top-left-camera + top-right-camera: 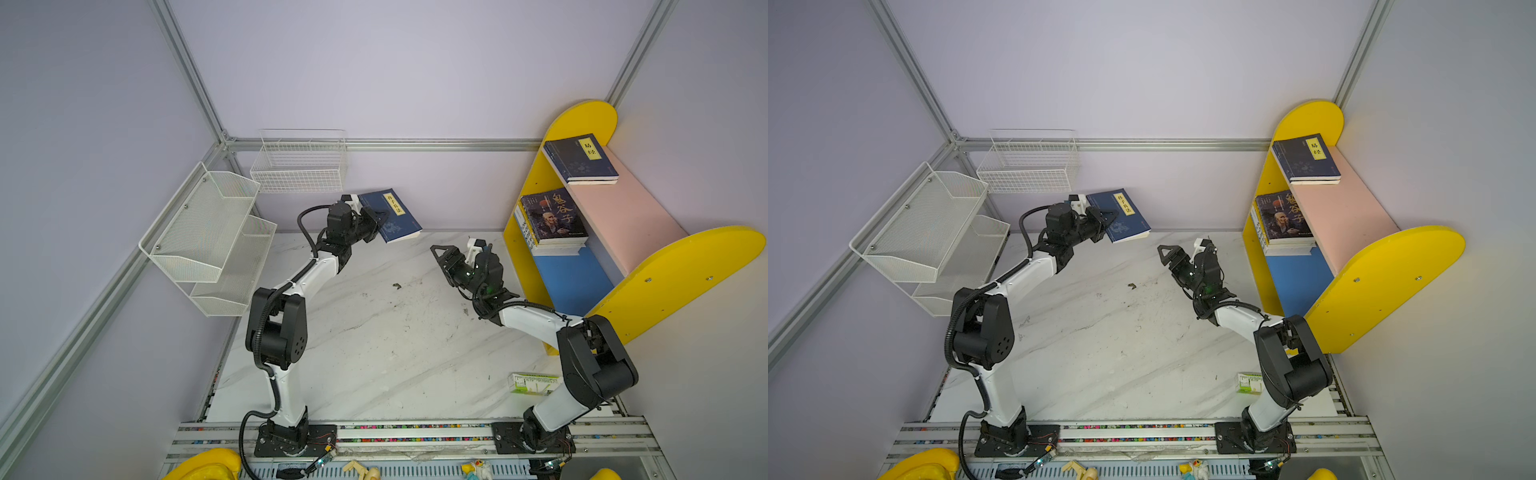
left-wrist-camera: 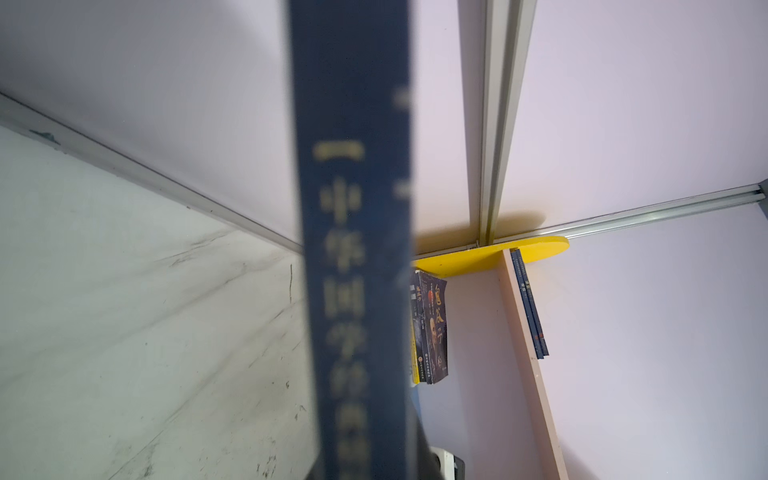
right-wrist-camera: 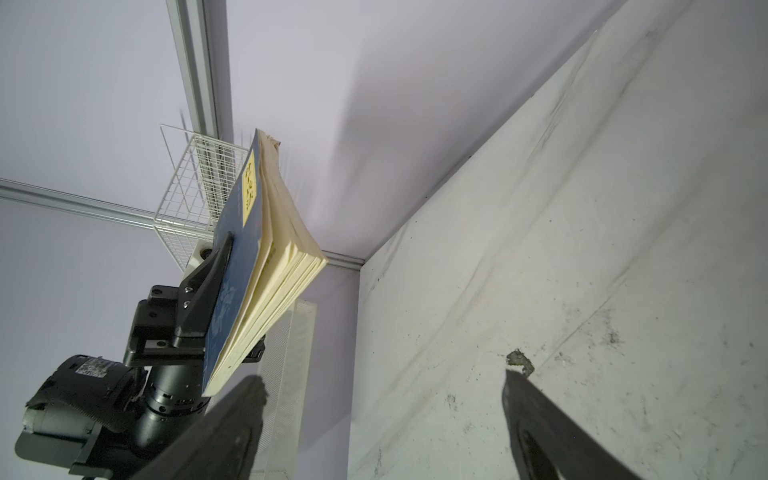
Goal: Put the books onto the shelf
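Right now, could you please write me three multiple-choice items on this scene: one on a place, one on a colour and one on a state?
1. The dark paperback with a portrait cover tops a stack on which part of the yellow-sided wooden shelf? A. pink upper board B. blue lower board C. top edge
2. What colour is the label on the navy paperback gripped by the left claw? A. red B. green C. yellow
3. How is the right claw? A. open and empty B. shut on a book C. shut on nothing
Answers: B, the stack rests on the blue board; C, a yellow strip shows on its cover; A, its jaws stand apart with nothing between.
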{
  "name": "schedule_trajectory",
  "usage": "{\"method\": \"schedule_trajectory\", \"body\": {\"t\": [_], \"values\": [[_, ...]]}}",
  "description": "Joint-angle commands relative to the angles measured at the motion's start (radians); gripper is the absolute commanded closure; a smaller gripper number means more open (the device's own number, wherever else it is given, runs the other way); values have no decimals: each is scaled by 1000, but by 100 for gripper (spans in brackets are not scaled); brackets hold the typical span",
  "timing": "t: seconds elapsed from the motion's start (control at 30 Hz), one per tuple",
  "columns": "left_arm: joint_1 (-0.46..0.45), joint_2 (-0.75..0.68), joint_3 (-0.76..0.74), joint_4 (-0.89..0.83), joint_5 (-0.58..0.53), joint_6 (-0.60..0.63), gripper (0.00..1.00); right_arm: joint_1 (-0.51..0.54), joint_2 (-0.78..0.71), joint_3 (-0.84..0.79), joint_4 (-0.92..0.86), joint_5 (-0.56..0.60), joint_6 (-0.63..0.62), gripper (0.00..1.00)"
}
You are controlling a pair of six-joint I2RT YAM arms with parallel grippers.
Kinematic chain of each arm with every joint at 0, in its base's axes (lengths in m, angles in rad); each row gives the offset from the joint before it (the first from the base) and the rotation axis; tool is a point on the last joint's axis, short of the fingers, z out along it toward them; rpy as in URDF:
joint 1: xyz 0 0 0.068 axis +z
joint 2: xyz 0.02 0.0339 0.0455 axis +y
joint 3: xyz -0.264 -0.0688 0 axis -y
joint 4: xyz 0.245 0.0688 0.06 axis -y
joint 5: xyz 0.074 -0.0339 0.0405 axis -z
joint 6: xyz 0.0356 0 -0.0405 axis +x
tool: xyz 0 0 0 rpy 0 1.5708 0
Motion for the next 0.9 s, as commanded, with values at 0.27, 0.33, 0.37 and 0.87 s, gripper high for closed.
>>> {"method": "schedule_trajectory", "body": {"t": [0.27,0.33,0.37,0.87], "values": [[-16,-48,45,116,-86,-12,98,2,-60,-43,166,0,118,3],[-16,-50,45,119,-90,-16,98,1,-54,-42,178,-4,126,3],[-18,-51,44,121,-93,-17,98,1,-50,-44,187,-8,131,3],[-24,-52,63,154,-179,-9,98,2,26,-17,272,-63,207,3]]}}
